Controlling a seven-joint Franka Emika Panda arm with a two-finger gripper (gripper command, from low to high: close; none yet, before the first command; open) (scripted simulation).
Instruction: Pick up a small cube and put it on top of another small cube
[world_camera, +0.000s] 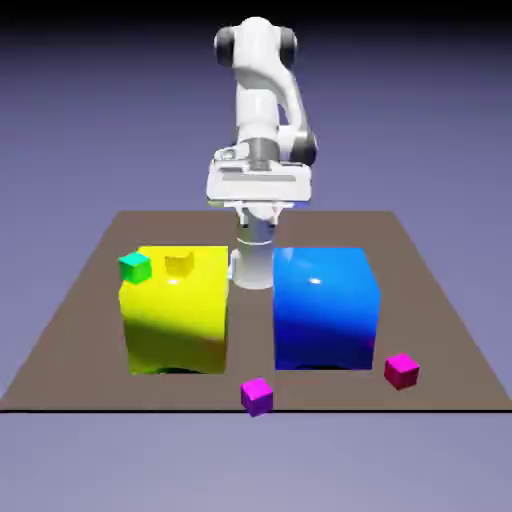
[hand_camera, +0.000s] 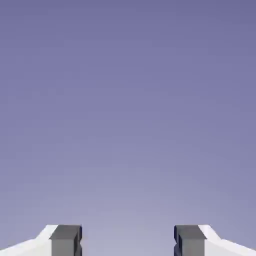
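Two small magenta cubes lie on the brown table near its front edge, one (world_camera: 257, 395) in the middle and one (world_camera: 401, 369) toward the exterior view's right. A small green cube (world_camera: 134, 266) and a small yellow cube (world_camera: 179, 263) sit on top of a large yellow block (world_camera: 175, 315). My gripper (world_camera: 259, 200) hangs high behind the blocks, far from every small cube. In the hand view my gripper (hand_camera: 128, 242) is open. Its grey fingertips (hand_camera: 66, 240) stand wide apart with only the blue-violet backdrop between them. No cube shows in the hand view.
A large blue block (world_camera: 325, 305) stands to the right of the yellow block, with a narrow gap between them. The brown table (world_camera: 90, 330) ends just in front of the magenta cubes.
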